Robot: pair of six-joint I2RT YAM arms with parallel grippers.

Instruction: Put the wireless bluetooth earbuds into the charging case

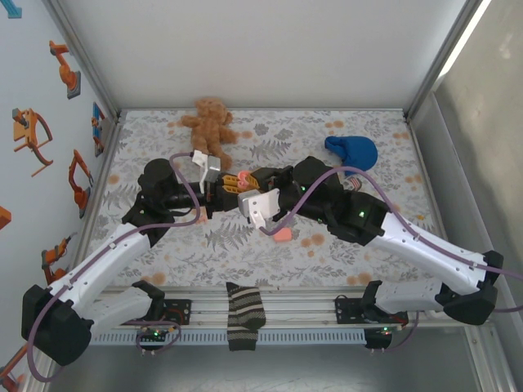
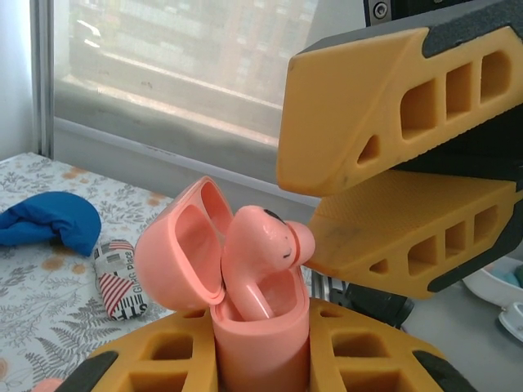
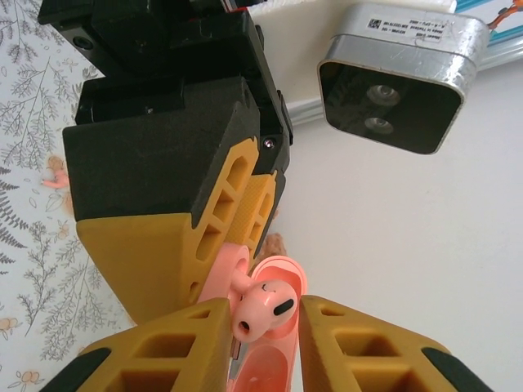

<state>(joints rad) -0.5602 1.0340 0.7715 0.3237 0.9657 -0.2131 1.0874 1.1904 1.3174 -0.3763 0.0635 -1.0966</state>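
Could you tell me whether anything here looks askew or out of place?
Yes. The earbud leans crookedly in the open charging case gripped by the left claw, its head sticking up above the rim instead of seated. A striped sock also lies across the near edge of the table.

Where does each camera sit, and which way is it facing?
Top external: above and behind the bases, looking down on the table; left arm and right arm reach inward, meeting mid-table.
Left wrist: on the left arm, facing along the left gripper, which holds the open charging case.
Right wrist: on the right arm, facing past the right gripper to the earbud and left gripper.
Shared: both wrist views show the earbud in the charging case.
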